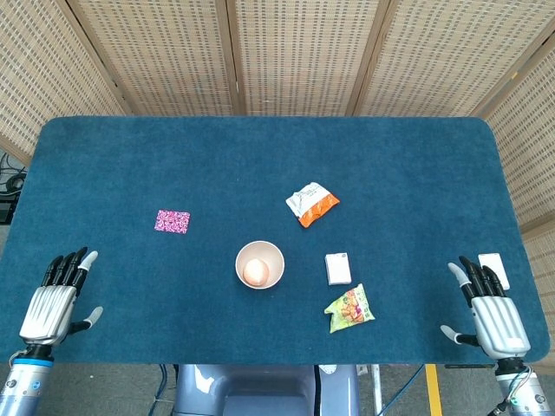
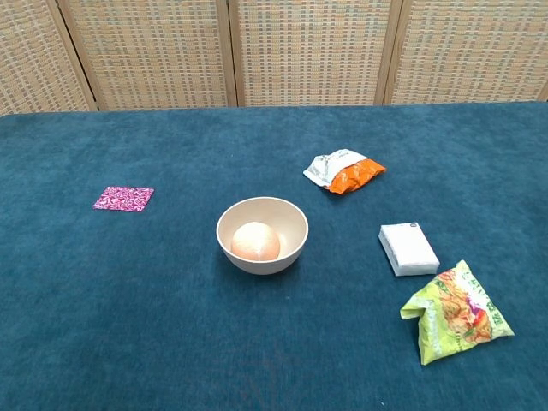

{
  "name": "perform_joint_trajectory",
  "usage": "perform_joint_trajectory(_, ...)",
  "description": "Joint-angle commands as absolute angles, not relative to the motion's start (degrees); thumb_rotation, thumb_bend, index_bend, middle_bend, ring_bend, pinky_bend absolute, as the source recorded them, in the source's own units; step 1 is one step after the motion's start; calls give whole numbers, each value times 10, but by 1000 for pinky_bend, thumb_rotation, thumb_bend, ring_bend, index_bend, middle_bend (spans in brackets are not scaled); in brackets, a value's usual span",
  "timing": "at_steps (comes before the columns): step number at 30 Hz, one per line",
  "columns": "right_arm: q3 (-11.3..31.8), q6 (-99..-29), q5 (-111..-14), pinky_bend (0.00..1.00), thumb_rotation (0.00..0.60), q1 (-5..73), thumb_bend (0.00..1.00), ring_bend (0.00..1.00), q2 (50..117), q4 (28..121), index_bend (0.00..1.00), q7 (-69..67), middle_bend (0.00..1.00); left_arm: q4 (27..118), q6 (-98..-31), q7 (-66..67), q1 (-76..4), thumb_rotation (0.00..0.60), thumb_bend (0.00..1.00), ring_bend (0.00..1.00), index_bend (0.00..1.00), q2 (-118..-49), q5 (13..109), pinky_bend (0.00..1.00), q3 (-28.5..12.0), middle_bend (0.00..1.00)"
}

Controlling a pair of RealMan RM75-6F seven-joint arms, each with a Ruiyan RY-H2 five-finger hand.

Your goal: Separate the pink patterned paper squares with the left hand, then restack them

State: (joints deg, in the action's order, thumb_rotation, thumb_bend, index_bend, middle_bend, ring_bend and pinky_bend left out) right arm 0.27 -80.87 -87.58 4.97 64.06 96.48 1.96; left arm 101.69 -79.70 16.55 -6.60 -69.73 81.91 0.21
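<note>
the left robot hand [image 1: 54, 305], fingers apart and empty, may drag the whole pink paper squares [image 1: 172, 221] stack along the fuzzy tabletop [image 1: 260, 156] instead of peeling one

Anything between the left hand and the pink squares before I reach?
Nothing: in the head view only bare blue tabletop lies between the left hand and the pink squares.
</note>
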Motion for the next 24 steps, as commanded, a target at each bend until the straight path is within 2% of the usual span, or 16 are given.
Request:
perform_joint_trajectory(1,3,-809,-875,0,600,50,105,0,639,964,0,17,0,1018,-792,168,-68,600,398,0,43,-697,815,0,2,0)
perform_joint_trajectory(4,4,-809,-874,0,600,49,105,0,638,963,0,13,0,1021,-782,173,-74,600,591,0,43,-697,805,0,-2,0)
perform_joint_trajectory(7,4,-808,-873,0,600,50,105,0,638,962,0,10,0,1028,-765,180,-85,600,683,0,43,-693,789,0,-10,0)
perform_joint_trajectory(17,5,-804,-872,0,600,52,105,0,638,961,0,6,0,1067,-665,303,-171,600,832,0,43,-664,654,0,-64,0)
perform_joint_trajectory(24,4,-805,-873,0,600,50,105,0,635,962,0,0,0,1075,-625,394,-227,600,877,0,43,-671,554,0,-74,0)
